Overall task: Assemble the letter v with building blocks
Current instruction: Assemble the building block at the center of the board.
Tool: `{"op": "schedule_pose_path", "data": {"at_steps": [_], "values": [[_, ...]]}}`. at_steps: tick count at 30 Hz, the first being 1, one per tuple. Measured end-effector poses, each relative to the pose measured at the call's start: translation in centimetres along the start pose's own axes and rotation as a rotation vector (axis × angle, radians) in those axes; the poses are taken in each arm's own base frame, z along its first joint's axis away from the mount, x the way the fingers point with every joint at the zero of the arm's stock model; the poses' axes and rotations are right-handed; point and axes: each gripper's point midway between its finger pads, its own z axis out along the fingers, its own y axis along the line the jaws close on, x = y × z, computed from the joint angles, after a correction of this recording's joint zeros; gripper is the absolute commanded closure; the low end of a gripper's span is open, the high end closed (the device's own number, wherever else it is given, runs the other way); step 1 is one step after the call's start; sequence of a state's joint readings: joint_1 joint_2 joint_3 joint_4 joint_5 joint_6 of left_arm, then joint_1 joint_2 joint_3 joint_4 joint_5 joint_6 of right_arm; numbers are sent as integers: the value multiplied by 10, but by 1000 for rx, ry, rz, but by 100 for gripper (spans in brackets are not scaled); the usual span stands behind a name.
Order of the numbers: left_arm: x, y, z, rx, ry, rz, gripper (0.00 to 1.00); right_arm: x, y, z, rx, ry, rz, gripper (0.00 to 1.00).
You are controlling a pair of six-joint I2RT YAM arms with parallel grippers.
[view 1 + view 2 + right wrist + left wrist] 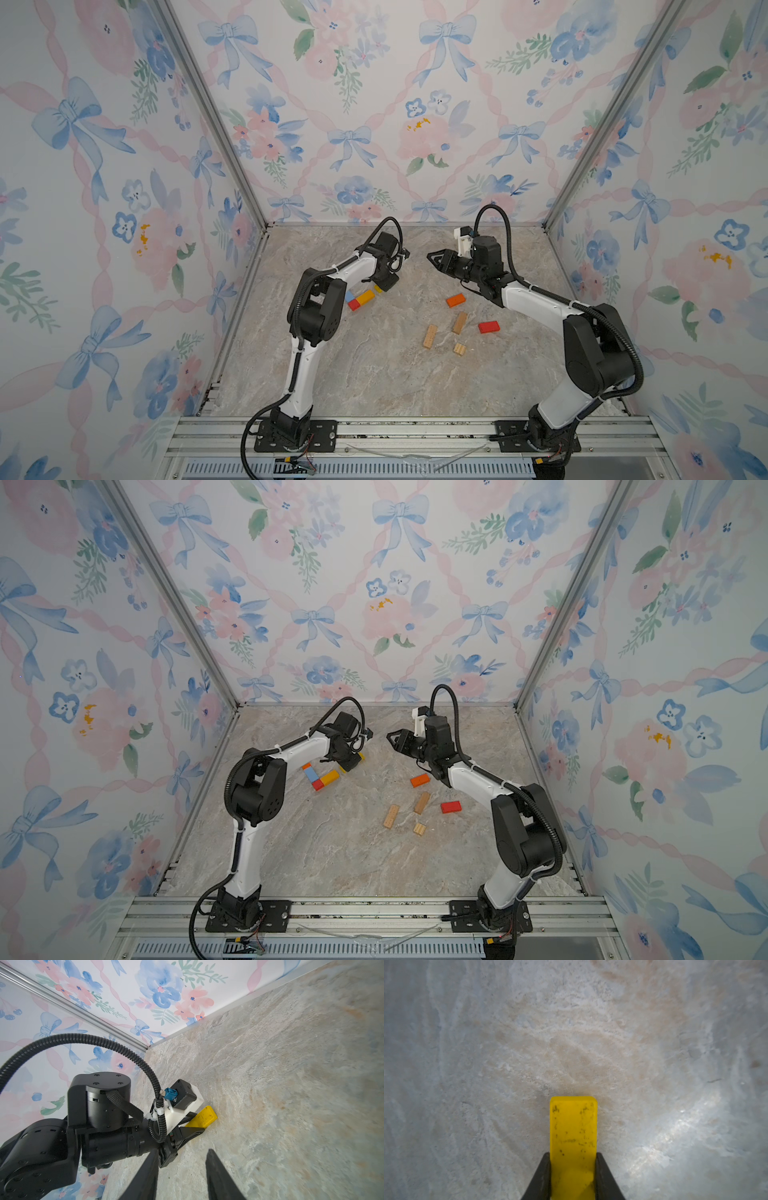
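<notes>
Because the left arm (pixel 300 374) reaches over the half-built letter, I judge the step in hand is laying the next piece of its right-hand stroke. The left gripper (pixel 384 282) is pinching a yellow block (pixel 573 1126) by its long sides, low over the table. It sits just past the orange-yellow block (pixel 330 776), which runs up from the red block (pixel 318 784) at the point of the v, while the light blue block (pixel 311 774) starts the opposite stroke. I'd keep the yellow one in line with its neighbour, end close to end, settle it flat before letting go, then lift straight up so nothing gets nudged. Whether its free end touches down I cannot tell. My right gripper (pixel 432 257) hangs spread and empty, clear of the loose blocks (pixel 460 323) lying nearer me. Around everything stand walls (pixel 353 104) papered with bows and flowers, with metal posts (pixel 216 116) in the corners. The table (pixel 374 382) is a smooth marbled sheet, so I expect a pushed block to slide
</notes>
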State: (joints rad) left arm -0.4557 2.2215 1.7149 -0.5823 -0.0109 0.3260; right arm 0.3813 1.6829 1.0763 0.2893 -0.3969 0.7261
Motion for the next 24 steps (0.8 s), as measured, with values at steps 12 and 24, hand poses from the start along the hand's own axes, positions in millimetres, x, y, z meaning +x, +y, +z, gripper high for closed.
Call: {"op": "schedule_pose_path", "data": {"at_steps": [12, 24], "values": [[0, 0, 0, 1, 0, 8, 70, 0, 0, 0, 0, 0, 1, 60], [2, -1, 0, 13, 5, 3, 62, 0, 0, 0, 0, 0, 0, 60]]}}
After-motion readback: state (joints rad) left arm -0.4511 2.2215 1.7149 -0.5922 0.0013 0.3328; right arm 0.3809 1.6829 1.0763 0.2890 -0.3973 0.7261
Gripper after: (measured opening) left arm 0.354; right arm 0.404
